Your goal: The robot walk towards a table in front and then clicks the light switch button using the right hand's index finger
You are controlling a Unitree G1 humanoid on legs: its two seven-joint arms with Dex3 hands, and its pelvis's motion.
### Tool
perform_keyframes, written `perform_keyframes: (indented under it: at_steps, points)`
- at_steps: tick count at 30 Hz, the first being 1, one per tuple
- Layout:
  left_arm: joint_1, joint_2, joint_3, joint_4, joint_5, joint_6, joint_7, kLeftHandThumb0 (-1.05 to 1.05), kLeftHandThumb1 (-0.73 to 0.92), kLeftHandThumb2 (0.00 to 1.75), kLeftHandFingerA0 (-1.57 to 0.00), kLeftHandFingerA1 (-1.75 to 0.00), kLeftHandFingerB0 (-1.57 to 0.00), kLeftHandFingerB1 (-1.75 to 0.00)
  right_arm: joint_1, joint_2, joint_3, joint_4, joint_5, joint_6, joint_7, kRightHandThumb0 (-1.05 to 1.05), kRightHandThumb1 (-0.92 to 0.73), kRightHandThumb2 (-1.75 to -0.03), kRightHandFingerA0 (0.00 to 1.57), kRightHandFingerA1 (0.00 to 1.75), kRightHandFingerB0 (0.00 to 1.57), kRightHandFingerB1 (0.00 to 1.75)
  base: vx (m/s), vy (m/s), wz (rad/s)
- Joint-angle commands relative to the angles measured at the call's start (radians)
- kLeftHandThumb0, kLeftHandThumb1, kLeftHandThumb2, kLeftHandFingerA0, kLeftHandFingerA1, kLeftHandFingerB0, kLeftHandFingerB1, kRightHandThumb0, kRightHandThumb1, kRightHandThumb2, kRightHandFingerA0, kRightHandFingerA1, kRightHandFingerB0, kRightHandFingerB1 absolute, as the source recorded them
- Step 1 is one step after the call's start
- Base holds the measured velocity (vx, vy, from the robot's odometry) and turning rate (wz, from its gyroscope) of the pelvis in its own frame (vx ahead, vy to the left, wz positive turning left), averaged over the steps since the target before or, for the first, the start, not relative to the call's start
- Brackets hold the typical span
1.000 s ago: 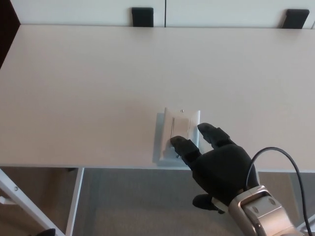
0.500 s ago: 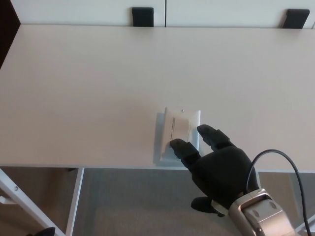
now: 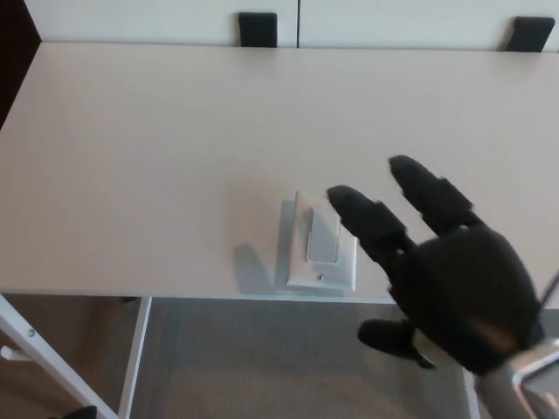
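Table (image 3: 157, 131) wide and pale. Switch (image 3: 322, 241) lies at its near edge, long axis running away from robot. Right hand (image 3: 454, 275) open, empty, just right of switch; index fingertip (image 3: 342, 200) over plate's upper right corner. Left hand barely seen, a dark fingertip at bottom left edge.

this looks like an office or a lab test room, not a home. a long, plain pale table (image 3: 157, 157) fills most of the view, its top bare and smooth like a meeting-room or workbench desk. along its far edge run flat white panels (image 3: 131, 19) with two black brackets (image 3: 258, 28) set against them, like desk dividers or cabinet fronts. under the near edge a white metal leg frame (image 3: 135, 353) shows, standing on grey, short-pile carpet (image 3: 262, 367) of the commercial kind. a loose white light switch plate (image 3: 321, 243) lying flat on the table suggests a test setup.
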Motion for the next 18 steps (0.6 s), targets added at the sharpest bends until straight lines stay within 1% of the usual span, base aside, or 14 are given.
perform_keyframes:
  at_steps: [1,2,3,4,5,9,10,11,12,13,14,16,17,18]
  points:
    - [0.003,0.007,0.011,0.006,0.001,-0.001,0.006,-0.18,0.67,0.61,-0.21,-0.38,-0.23,-0.33,0.201,-0.071,-0.084,-0.117,0.102,-0.092,-0.044,-0.81,-0.52,-0.82,0.0,0.01,0.05,0.16,0.0,0.0,0.0]
    - [0.005,0.007,0.011,0.009,0.0,-0.005,0.004,-0.18,0.67,0.61,-0.21,-0.38,-0.23,-0.33,0.232,-0.078,-0.096,-0.132,0.107,-0.099,-0.044,-0.81,-0.52,-0.82,0.0,0.01,0.05,0.16,0.0,0.0,0.0]
    - [-0.003,0.008,0.012,0.027,0.003,-0.019,0.005,-0.2,0.67,0.61,-0.22,-0.38,-0.24,-0.34,0.287,-0.089,-0.116,-0.146,0.126,-0.113,-0.057,-0.69,-0.49,-0.7,0.0,0.05,0.09,0.24,0.0,0.0,0.0]
    - [-0.001,0.011,0.011,0.027,0.008,-0.022,0.004,-0.2,0.67,0.62,-0.22,-0.38,-0.23,-0.34,0.37,-0.106,-0.141,-0.152,0.148,-0.144,-0.099,-0.71,-0.47,-0.81,0.0,0.1,0.1,0.28,0.0,0.0,0.0]
    - [0.003,0.013,0.009,0.02,0.01,-0.016,0.004,-0.2,0.67,0.62,-0.22,-0.38,-0.23,-0.33,0.426,-0.117,-0.16,-0.145,0.166,-0.168,-0.129,-0.76,-0.5,-0.79,0.0,0.0,0.1,0.25,0.0,0.0,0.0]
    - [-0.001,0.015,0.006,0.041,0.015,-0.032,0.002,-0.21,0.66,0.62,-0.22,-0.39,-0.23,-0.34,0.518,-0.137,-0.195,-0.057,0.196,-0.224,-0.183,-0.8,-0.53,-0.82,0.0,0.01,0.1,0.25,0.0,0.0,0.0]
    - [0.004,0.016,0.005,0.032,0.016,-0.026,0.002,-0.2,0.67,0.61,-0.22,-0.38,-0.23,-0.33,0.539,-0.142,-0.199,-0.02,0.195,-0.235,-0.208,-0.64,-0.58,-0.59,0.0,0.14,0.12,0.25,0.0,0.0,0.0]
    - [0.009,0.017,0.003,0.018,0.015,-0.014,0.001,-0.2,0.67,0.61,-0.22,-0.38,-0.23,-0.33,0.562,-0.148,-0.21,0.027,0.199,-0.259,-0.244,-0.64,-0.58,-0.59,0.0,0.14,0.12,0.25,0.0,0.0,0.0]
    - [0.009,0.019,0.003,0.018,0.012,-0.012,-0.003,-0.2,0.67,0.61,-0.22,-0.38,-0.23,-0.33,0.578,-0.148,-0.216,0.064,0.211,-0.273,-0.266,-0.64,-0.44,-0.79,0.0,0.15,0.08,0.32,0.0,0.0,0.0]
    - [0.009,0.021,0.003,0.016,0.014,-0.01,-0.003,-0.21,0.66,0.62,-0.22,-0.38,-0.23,-0.33,0.584,-0.148,-0.221,0.093,0.218,-0.284,-0.277,-0.61,-0.53,-0.59,0.0,0.15,0.13,0.25,0.0,0.0,0.0]
    - [0.006,0.023,0.002,0.014,0.014,-0.006,-0.004,-0.21,0.67,0.62,-0.22,-0.38,-0.22,-0.33,0.582,-0.148,-0.228,0.137,0.236,-0.297,-0.284,-0.66,-0.45,-0.77,0.0,0.11,0.08,0.29,0.0,0.0,0.0]
    - [0.002,0.025,0.003,0.029,0.011,-0.019,-0.009,-0.23,0.67,0.63,-0.21,-0.38,-0.22,-0.33,0.576,-0.15,-0.235,0.204,0.263,-0.324,-0.294,-0.66,-0.45,-0.77,0.0,0.13,0.08,0.29,0.0,0.0,0.0]
    - [-0.006,0.027,0.003,0.042,0.01,-0.03,-0.013,-0.23,0.67,0.62,-0.21,-0.38,-0.22,-0.33,0.562,-0.14,-0.23,0.283,0.265,-0.32,-0.307,-0.62,-0.45,-0.79,0.0,0.18,0.09,0.33,0.0,0.0,0.0]
    - [-0.006,0.026,0.002,0.04,0.01,-0.027,-0.011,-0.22,0.67,0.62,-0.21,-0.38,-0.22,-0.33,0.551,-0.134,-0.227,0.328,0.262,-0.313,-0.307,-0.64,-0.46,-0.79,0.0,0.15,0.1,0.33,0.0,0.0,0.0]
